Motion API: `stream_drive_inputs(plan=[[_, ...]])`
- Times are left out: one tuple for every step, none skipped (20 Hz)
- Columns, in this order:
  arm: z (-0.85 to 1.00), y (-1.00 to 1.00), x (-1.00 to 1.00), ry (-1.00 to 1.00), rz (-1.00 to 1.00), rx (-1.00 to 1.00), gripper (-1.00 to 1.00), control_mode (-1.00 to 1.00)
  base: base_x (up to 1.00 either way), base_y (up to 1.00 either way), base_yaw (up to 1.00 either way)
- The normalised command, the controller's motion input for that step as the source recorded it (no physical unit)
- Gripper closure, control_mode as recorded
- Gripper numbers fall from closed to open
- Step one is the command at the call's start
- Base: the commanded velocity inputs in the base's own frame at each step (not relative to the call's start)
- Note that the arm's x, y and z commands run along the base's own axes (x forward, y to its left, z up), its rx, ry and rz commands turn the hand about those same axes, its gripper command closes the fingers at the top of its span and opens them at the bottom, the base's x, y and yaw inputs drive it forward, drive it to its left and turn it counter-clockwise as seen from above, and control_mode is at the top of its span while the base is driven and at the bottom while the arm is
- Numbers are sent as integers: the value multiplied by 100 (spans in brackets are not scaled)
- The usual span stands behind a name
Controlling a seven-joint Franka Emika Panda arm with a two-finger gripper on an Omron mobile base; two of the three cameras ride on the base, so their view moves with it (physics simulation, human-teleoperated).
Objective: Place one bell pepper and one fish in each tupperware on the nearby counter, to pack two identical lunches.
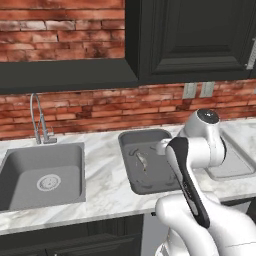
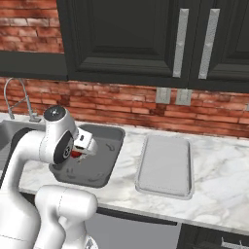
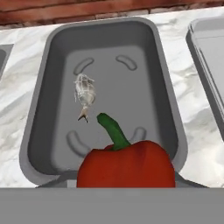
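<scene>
The hand [image 2: 83, 146] holds a red bell pepper [image 3: 126, 164] with a green stem, its fingers closed on the fruit, hanging above the near end of the dark grey tub [image 3: 37, 118]. A small pale fish [image 3: 84, 92] lies on the tub's floor, at about 11 o'clock from the pepper in the hand view. The tub sits on the white marble tabletop [image 1: 105, 170]. At its 3 o'clock lies the shallow light grey tray [image 2: 165, 165], bare inside; at its 9 o'clock, the grey sink [image 1: 42, 175] with a curved tap [image 1: 37, 120] against the brick wall [image 1: 75, 107]
</scene>
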Motion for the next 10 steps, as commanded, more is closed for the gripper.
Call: stream_drive_inputs(plan=[[-38, 0, 55, 2, 0, 0, 100, -100, 0, 0, 0], [-36, 0, 54, 3, 0, 0, 100, -100, 0, 0, 0], [-36, 0, 51, 2, 0, 0, 100, -100, 0, 0, 0], [-39, 0, 51, 1, 0, 0, 100, -100, 0, 0, 0], [-41, 0, 49, 0, 0, 0, 100, -100, 0, 0, 0], [-42, 0, 46, 0, 0, 0, 100, -100, 0, 0, 0], [-44, 0, 47, 0, 0, 0, 100, -100, 0, 0, 0], [-46, 0, 47, 0, 0, 0, 100, -100, 0, 0, 0], [-47, 0, 48, 0, 0, 0, 100, -100, 0, 0, 0], [-48, 0, 48, 0, 0, 0, 100, -100, 0, 0, 0]])
